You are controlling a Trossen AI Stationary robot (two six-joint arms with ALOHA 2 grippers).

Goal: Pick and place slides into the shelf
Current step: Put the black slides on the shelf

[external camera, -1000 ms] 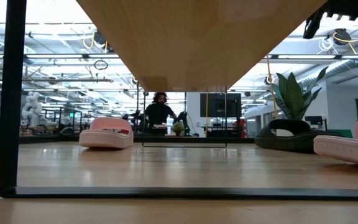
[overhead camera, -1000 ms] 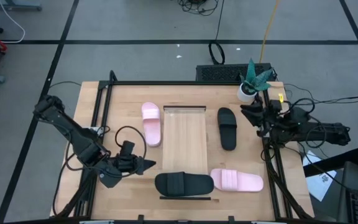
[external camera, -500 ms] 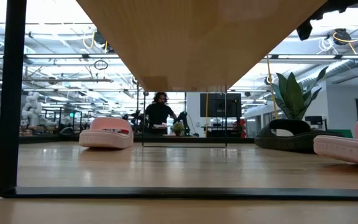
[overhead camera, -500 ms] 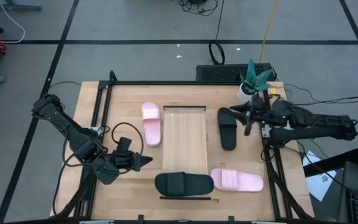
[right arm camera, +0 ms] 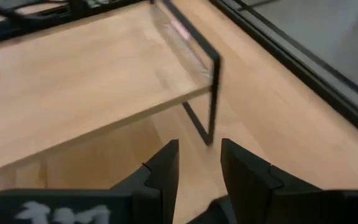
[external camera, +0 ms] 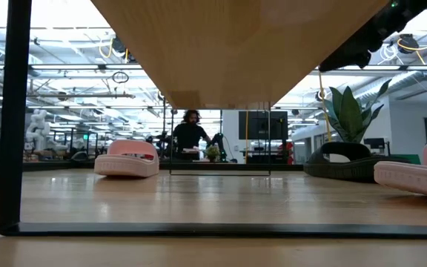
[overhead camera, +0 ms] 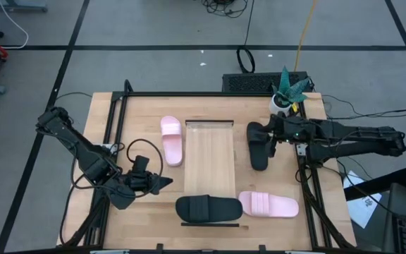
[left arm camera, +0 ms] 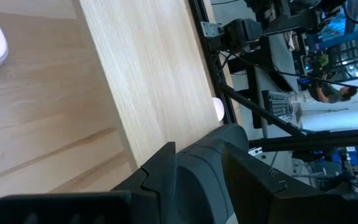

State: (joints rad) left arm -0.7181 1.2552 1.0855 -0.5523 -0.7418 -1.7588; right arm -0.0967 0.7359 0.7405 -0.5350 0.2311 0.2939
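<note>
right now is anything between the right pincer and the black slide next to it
Nothing visible. The right pincer is already over the upper black slide, and only bare tabletop separates that slide from the shelf. The left pincer waits far off.

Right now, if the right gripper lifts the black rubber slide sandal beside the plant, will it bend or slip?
The black rubber slide sandal looks thick-soled, so it probably stays fairly stiff. Its wide strap seems a secure hold for the right gripper above it. Lying flat on the plywood tabletop, it should not roll.
</note>
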